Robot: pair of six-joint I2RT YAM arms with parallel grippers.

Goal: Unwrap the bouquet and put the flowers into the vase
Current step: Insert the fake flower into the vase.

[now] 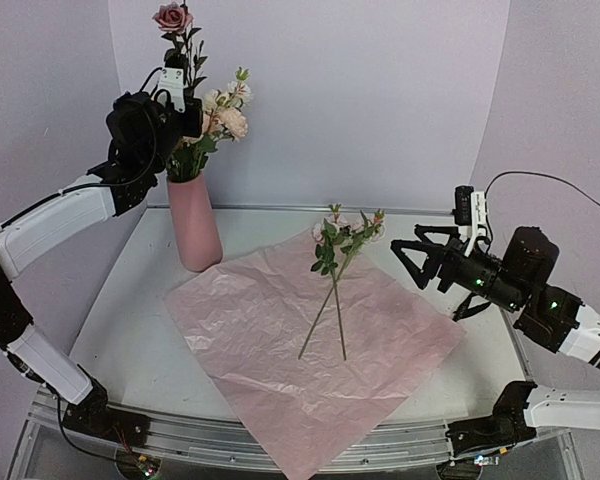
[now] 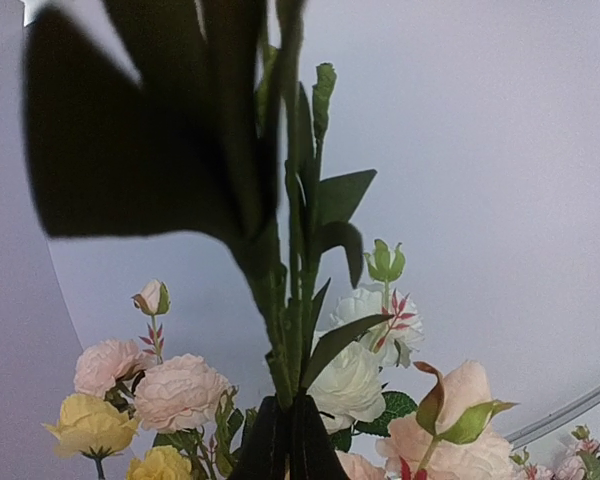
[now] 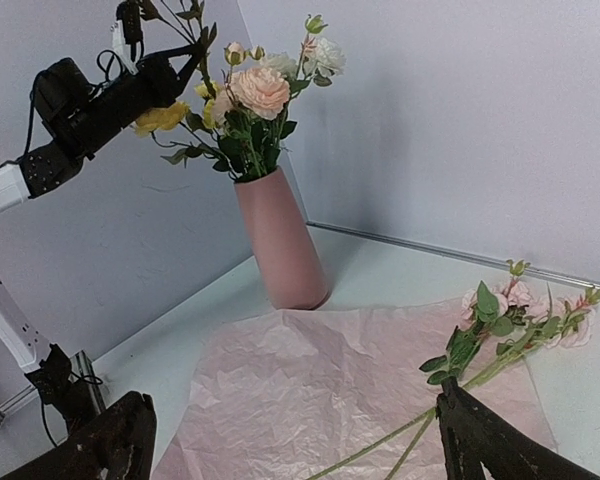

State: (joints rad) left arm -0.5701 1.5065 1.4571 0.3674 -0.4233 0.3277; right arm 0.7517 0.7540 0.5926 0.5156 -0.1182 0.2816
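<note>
The pink vase (image 1: 194,225) stands at the back left of the table and holds several flowers (image 1: 225,115) in pink, cream and yellow. My left gripper (image 1: 185,105) is above the vase mouth, shut on the green stem (image 2: 280,300) of a mauve rose (image 1: 173,17) that rises above it. In the left wrist view the left gripper's (image 2: 285,425) fingertips pinch that stem, with blooms (image 2: 180,390) behind. No wrapped bouquet shows; its crinkled pink paper (image 1: 310,350) lies spread flat. Two flower stems (image 1: 335,270) lie on it. My right gripper (image 1: 420,262) hovers open to their right, empty.
The paper sheet (image 3: 310,390) overhangs the table's near edge. In the right wrist view the vase (image 3: 280,240) stands in the back corner by the pale walls, the loose flowers (image 3: 510,320) lie at the right, and the right gripper (image 3: 295,425) spans the paper.
</note>
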